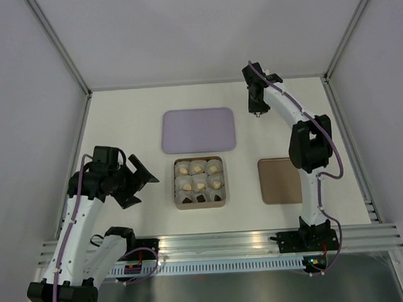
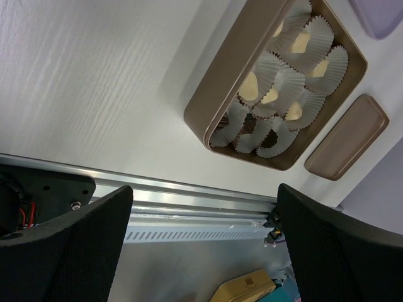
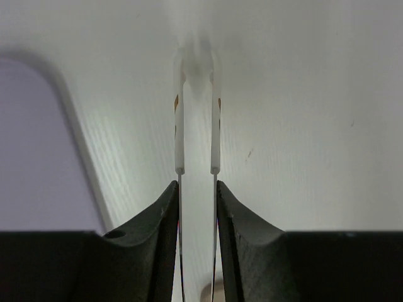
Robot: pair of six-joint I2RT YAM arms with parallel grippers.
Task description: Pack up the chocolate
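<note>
Left gripper (image 1: 144, 188): near left, jaws wide apart, empty.
Chocolate (image 1: 200, 185): centre, in paper cups (image 2: 315, 38) inside brown box (image 1: 198, 159); square grid, dark pieces in the near row; each piece's pointing too small to tell.
Right gripper (image 3: 198, 189): far right, clamped on tongs (image 3: 179, 138).

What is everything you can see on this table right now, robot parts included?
chocolate: about nine, six pale cream plus dark brown ones in the near row, inside the paper cups
paper cups: nine, white, three by three in the box
box: one, brown, centre of the table
lavender tray: one, just beyond the box
brown tray: one, right of the box
tongs: one pair, pale, far right of the table, held
table: one, white
left gripper: open, empty, left of the box
right gripper: shut on the tongs, right of the lavender tray
</note>
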